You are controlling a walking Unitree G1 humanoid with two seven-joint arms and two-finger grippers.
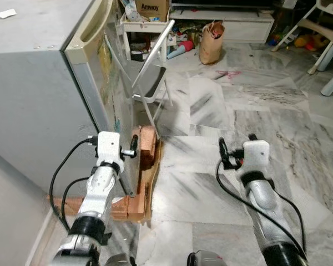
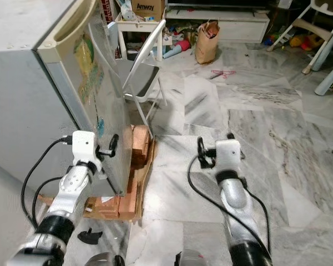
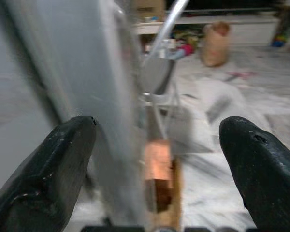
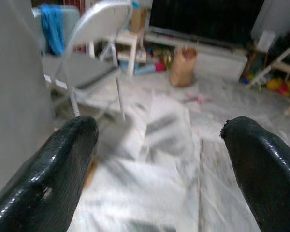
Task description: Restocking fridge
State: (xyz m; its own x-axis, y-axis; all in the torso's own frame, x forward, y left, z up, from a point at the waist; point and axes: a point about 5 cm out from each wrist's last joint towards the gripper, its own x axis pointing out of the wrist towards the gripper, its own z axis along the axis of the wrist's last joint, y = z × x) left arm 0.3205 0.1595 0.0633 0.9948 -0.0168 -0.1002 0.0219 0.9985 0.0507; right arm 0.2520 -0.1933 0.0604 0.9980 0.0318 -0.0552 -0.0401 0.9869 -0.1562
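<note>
The fridge (image 1: 39, 83) stands at the robot's left, its grey door shut, with a beige handle strip along the top edge and faded stickers on the door face. Its base rests on wooden blocks (image 1: 144, 147) stacked on a sheet of cardboard (image 1: 150, 188) on the marble floor (image 1: 211, 183). The left pincer (image 3: 154, 179) is raised right at the door's front corner, fingers (image 3: 48, 174) spread wide so the door edge sits between them, gripping nothing. The right pincer (image 4: 159, 179) hovers over bare floor well to the right of the fridge, likewise spread open and holding nothing. Just beyond the fridge a folding metal chair (image 1: 152, 69) leans close to the door. Farther back sit a brown paper bag (image 1: 211, 43), a white shelf unit with a cardboard box (image 1: 152, 8), and scattered toys
</note>
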